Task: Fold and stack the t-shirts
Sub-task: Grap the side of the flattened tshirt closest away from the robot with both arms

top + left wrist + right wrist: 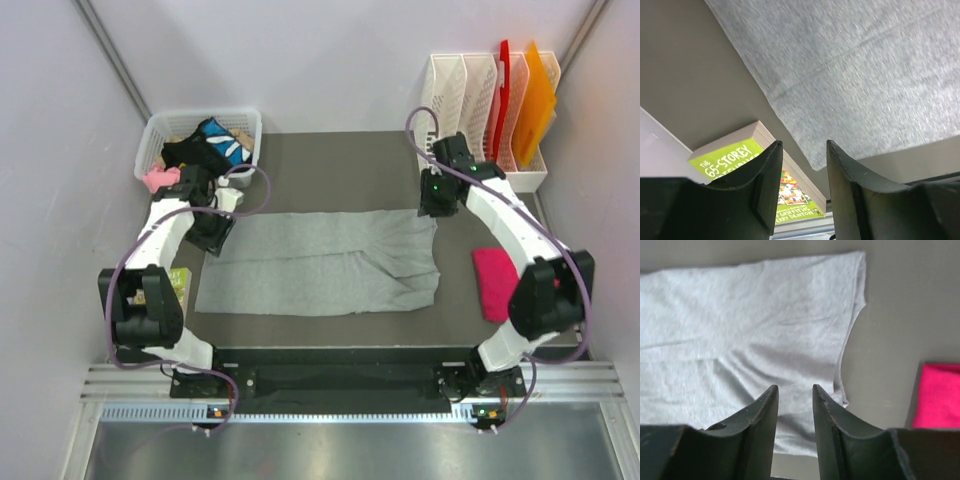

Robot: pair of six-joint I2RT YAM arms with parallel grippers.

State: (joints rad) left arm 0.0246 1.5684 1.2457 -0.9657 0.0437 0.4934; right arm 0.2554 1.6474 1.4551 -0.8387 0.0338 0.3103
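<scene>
Desk (330, 160) surface, dark and matte, runs between pale walls, and the light heather-grey shirt (320, 265) lies spread flat across its middle, long way left to right, with a lengthwise line through it and a rumpled right end. The top view shows a broad bare band on the far side of the shirt and a narrower one along its near edge. A white file rack (470, 90) stands in the far right corner with a red folder (505, 85) and an orange folder (540, 95) upright in it. A white basket (205, 117) of mixed clothes sits in the far left corner. Neither wrist view shows either of these. The magenta-pink shirt (492, 282), folded to a small rectangle, lies near the right edge, well apart from the grey one, with a bare strip between. The right arm hides part of it from above, and the right wrist view catches only its edge. A green-covered book (735, 155) lies at the near left. It is a sliver beside the arm from above, but its cover lettering is legible in the left wrist view, where bare desk separates it from the shirt's left edge and near left corner. The left pincer (804, 144) hangs at the shirt's far left corner, fingers apart and holding nothing. The right pincer (794, 386) hangs at the far right corner, its gap narrower but open and nothing in it. Neither touches the cloth.
</scene>
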